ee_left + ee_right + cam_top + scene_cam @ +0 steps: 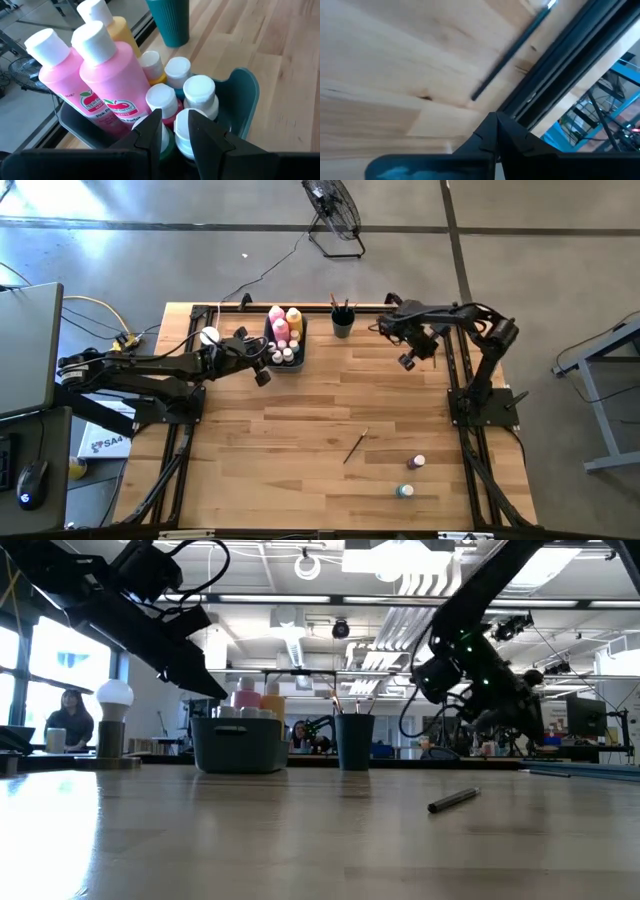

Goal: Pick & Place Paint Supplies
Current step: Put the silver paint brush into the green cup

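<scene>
The left end effector (174, 131), slightly parted and empty, hovers over the far bin (245, 95) of light, rigid, slippery small paint bottles (199, 95), best pinched below their white caps.

Two black, cable-strung jointed arms

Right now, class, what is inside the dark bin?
The bin holds two pink bottles, a yellow bottle and several white-capped small bottles. Its floor is covered.
</scene>
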Available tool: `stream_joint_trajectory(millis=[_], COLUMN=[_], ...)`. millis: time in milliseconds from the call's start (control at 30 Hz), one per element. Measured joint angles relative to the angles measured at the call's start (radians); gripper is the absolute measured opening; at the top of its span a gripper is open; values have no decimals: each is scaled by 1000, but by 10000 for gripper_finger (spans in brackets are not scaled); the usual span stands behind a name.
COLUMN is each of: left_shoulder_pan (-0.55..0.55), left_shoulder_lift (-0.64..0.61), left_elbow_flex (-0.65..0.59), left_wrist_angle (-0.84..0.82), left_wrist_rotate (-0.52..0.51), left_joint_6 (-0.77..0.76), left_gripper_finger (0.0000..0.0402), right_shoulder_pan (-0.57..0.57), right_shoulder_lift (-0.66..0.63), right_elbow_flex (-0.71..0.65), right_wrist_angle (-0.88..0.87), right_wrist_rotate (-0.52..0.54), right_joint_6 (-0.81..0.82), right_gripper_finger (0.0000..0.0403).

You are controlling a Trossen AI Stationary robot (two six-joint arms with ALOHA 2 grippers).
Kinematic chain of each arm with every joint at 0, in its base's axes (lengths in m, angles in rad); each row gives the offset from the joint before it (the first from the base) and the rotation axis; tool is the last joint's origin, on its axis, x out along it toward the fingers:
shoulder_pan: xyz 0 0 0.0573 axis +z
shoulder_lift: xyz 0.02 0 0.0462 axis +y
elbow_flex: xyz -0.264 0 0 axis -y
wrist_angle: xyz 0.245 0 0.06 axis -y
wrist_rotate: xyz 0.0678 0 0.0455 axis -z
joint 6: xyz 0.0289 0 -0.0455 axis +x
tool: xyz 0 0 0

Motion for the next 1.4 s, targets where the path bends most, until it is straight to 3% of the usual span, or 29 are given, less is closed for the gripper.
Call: stream_joint_trajectory(millis=[400, 1000, 1400], left_shoulder_pan=[0, 0, 0], left_shoulder_lift=[0, 0, 0], left_elbow_flex=[0, 0, 0], left_wrist_angle=[8, 8, 4], left_wrist_rotate=[0, 0, 21], left_joint_6=[-4, -25, -32], left_gripper_finger=[90, 90, 90], right_shoulder_pan=[1, -38, -66], right_shoulder_lift=[-189, -183, -181], right_elbow_flex=[-275, -337, -432], right_wrist_angle=[292, 461, 589], right_wrist_rotate=[89, 246, 247], right_joint_6=[59, 53, 82], right_gripper_finger=[2, 2, 2])
